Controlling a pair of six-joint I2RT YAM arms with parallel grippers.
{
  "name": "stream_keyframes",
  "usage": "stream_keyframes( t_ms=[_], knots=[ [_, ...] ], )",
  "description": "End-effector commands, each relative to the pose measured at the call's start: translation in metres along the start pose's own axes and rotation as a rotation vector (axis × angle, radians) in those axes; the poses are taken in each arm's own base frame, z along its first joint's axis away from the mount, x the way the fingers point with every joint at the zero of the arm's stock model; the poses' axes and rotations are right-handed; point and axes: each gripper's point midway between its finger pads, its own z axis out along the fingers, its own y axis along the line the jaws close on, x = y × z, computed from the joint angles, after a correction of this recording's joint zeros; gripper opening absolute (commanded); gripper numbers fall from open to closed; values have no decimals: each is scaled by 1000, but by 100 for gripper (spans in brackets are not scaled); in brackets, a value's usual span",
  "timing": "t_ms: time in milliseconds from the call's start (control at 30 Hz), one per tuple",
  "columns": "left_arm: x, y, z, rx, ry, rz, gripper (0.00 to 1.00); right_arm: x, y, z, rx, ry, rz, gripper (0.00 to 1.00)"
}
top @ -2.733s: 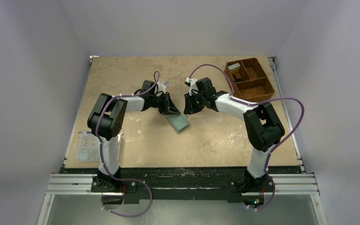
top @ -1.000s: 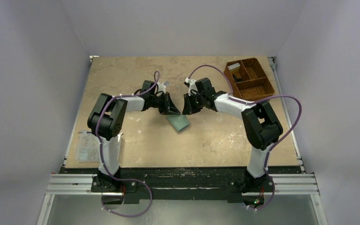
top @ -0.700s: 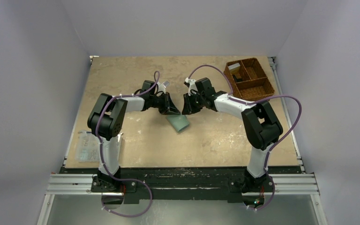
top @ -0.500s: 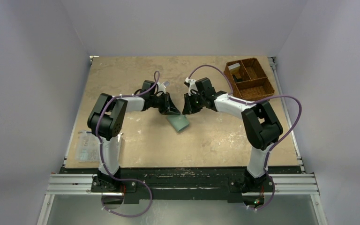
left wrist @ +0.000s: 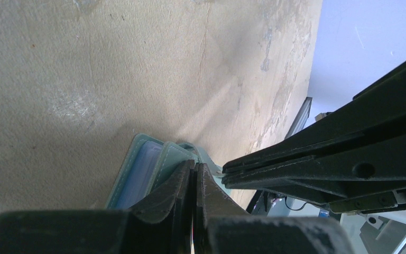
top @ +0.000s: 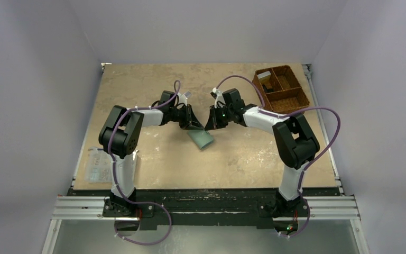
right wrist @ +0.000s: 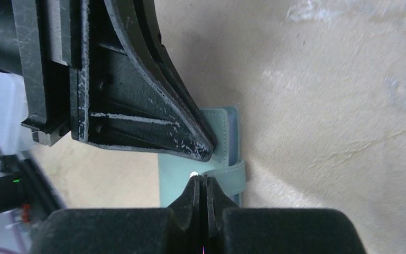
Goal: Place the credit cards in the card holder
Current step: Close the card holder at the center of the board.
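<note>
So the soft grey-green folding card holder (top: pixel 202 139) is lying on the scuffed tan table (top: pixel 137 90), folded shut so its outer cover faces up. Both arms are crowded over its far end. The left gripper (top: pixel 194 126) comes in from the holder's left and has its jaws pressed flat together right at the edge of the cover. From the left wrist view I honestly can't tell if there's a thin bit of the cover pinched in there or if it's just touching. The right gripper (top: pixel 210 126) comes in from the holder's right, also squeezed fully closed. Its tips sit at the little closure strap (right wrist: pixel 228 177) just beside the pale round snap (right wrist: pixel 193 173), and again I can't say whether it's actually got the strap. The two grippers' tips are nearly touching each other above the holder. The brown woven divided basket (top: pixel 302 100) sits well off to the holder's far right, and a clear plastic box of small parts (top: pixel 98 166) is well off to its near left.
</note>
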Motion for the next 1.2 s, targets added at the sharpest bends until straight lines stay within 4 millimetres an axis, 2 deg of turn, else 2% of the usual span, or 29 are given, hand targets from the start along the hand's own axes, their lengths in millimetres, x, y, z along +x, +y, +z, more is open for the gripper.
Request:
stream_keyframes(
  t_ms=[0,133,333,767,1167],
  knots=[
    [52,46,11,-152,128,-71,0,-2,13,-7,-142,-15,178,0],
    [52,45,10,-161,122,-68,0,4,23,-5,-239,-5,241,0],
    [53,45,11,-162,124,-67,0,6,28,1,-295,4,286,0],
    [54,46,12,-161,127,-69,0,8,15,12,-236,-20,351,0],
    [54,45,12,-160,127,-68,0,13,12,16,-154,-21,312,0]
  ],
)
